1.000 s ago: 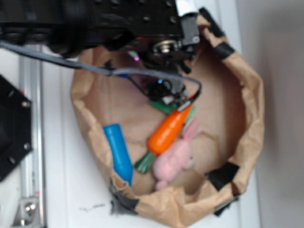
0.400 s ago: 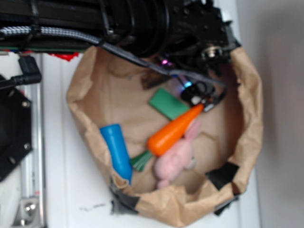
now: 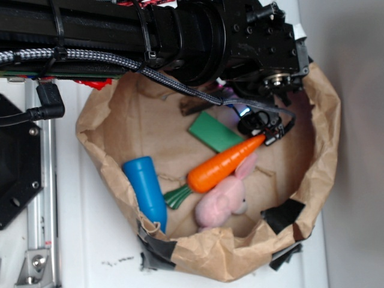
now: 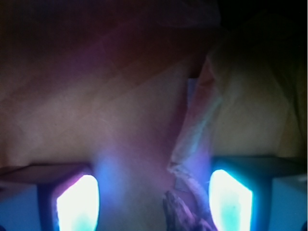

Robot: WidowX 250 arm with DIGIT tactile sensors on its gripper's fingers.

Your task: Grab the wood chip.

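While the gripper (image 4: 151, 202) hung low inside the paper bag (image 3: 318, 150) with its glowing fingers (image 4: 77, 202) spread apart and nothing between them, the brown wood chip (image 3: 193, 107) lay at the far side, just beyond the green block (image 3: 214, 132), near the carrot (image 3: 225, 165).

The black robot arm (image 3: 180, 36) stretches across the top of the exterior view from left to right, with a braided cable (image 3: 90, 57) strapped along it. Its wrist bends down at the right end. On the wrist cam the black two-finger gripper (image 4: 151, 199) has its lit-up fingers (image 4: 77, 202) spread apart.
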